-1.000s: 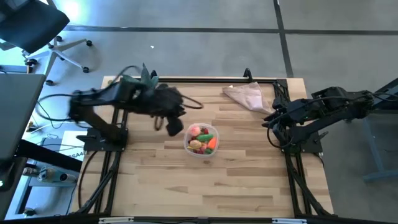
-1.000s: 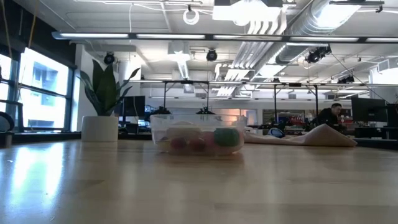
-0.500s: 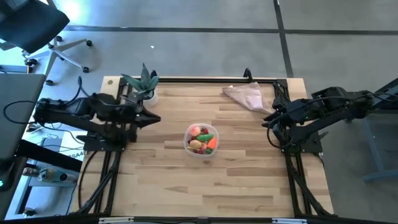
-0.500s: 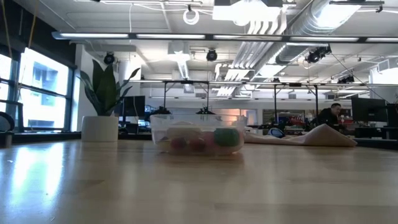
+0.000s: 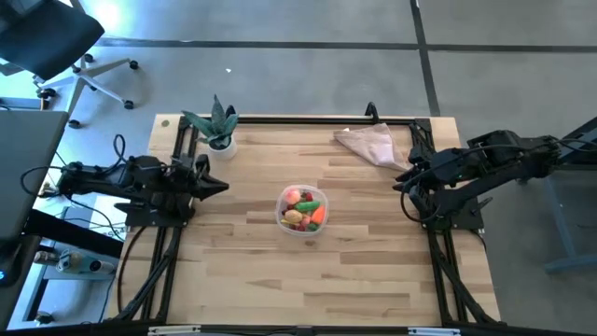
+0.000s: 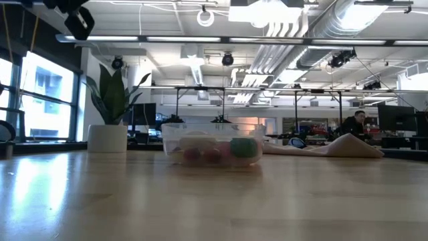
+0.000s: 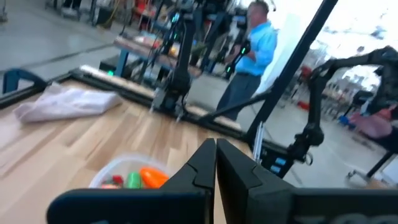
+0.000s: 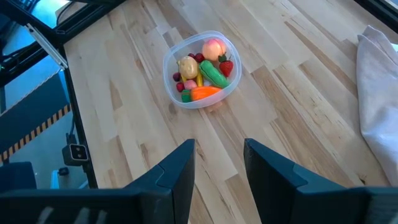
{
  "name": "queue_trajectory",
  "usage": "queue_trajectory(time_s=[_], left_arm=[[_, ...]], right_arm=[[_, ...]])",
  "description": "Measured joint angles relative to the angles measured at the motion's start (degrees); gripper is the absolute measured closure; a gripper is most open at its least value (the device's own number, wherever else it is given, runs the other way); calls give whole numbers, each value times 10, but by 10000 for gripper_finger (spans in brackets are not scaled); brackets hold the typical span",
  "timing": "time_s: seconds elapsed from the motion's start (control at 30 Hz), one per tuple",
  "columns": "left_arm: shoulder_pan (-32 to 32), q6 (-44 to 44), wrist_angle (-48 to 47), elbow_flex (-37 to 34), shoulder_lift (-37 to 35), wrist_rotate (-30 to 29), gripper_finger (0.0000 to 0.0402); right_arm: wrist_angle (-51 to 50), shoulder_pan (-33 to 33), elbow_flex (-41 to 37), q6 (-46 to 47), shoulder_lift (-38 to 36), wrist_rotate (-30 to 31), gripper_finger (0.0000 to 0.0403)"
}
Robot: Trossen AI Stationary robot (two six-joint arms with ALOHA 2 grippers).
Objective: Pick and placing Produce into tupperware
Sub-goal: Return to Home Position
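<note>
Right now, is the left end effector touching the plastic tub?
Apart. High view: the left end effector sits at the table's left edge, bare wood between it and the tub.

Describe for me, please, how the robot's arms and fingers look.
The left arm and right arm are dark, slim jointed links; black cables loop beside the left one. Each ends in two dark, angular fingers tapering toward the tips. I see no readable markings.

Wooden table [image 5: 373, 271]: tupperware [image 5: 302, 233] mid-table; beige cloth [image 5: 368, 145], potted plant [image 5: 220, 140] near far edge.
</note>
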Motion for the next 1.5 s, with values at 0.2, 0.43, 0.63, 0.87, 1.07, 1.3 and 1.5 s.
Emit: queue_trajectory(time_s=[0.2, 0.43, 0.63, 0.87, 1.07, 1.3, 1.5], left_arm=[[0, 13, 98, -83, -51, 1, 399], [0, 18, 143, -141, -111, 8, 399], [0, 28, 136, -160, -184, -1, 400], [0, 15, 143, -170, -181, -10, 401], [0, -10, 160, -202, -183, -32, 400], [0, -35, 219, -250, -183, -38, 400], [0, -60, 161, -259, -183, -58, 399]], right_arm=[[0, 0, 0, 0, 0, 0, 272], [0, 0, 0, 0, 0, 0, 272], [0, 0, 0, 0, 0, 0, 272], [0, 0, 0, 0, 0, 0, 272], [0, 0, 0, 0, 0, 0, 272], [0, 0, 0, 0, 0, 0, 272], [0, 0, 0, 0, 0, 0, 272]])
